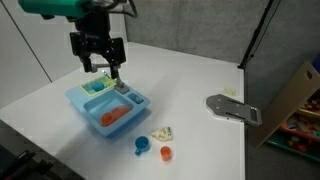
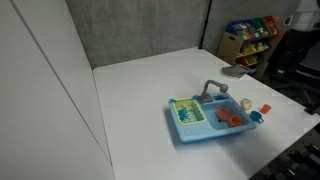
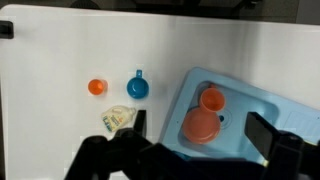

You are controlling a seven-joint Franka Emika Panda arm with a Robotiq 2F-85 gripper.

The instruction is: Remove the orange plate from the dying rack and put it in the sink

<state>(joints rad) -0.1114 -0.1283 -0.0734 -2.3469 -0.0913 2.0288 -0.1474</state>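
Note:
The orange plate (image 3: pixel 198 127) lies in the basin of the blue toy sink (image 3: pixel 245 100), touching an orange cup (image 3: pixel 212 98). It also shows in both exterior views (image 1: pixel 112 118) (image 2: pixel 231 121). The drying rack (image 1: pixel 97 87) is the compartment with a green insert beside the basin, also seen in an exterior view (image 2: pixel 188 115). My gripper (image 1: pixel 98 62) hangs open and empty above the sink. In the wrist view its two fingers straddle the plate from above (image 3: pixel 202 140). The gripper also shows in the exterior view that looks from the other side.
On the white table beside the sink stand a blue cup (image 3: pixel 138 87), a small orange cup (image 3: pixel 97 87) and a crumpled pale packet (image 3: pixel 118 120). A grey flat object (image 1: pixel 233 108) lies near the table's edge. A grey faucet (image 2: pixel 213 89) rises behind the sink.

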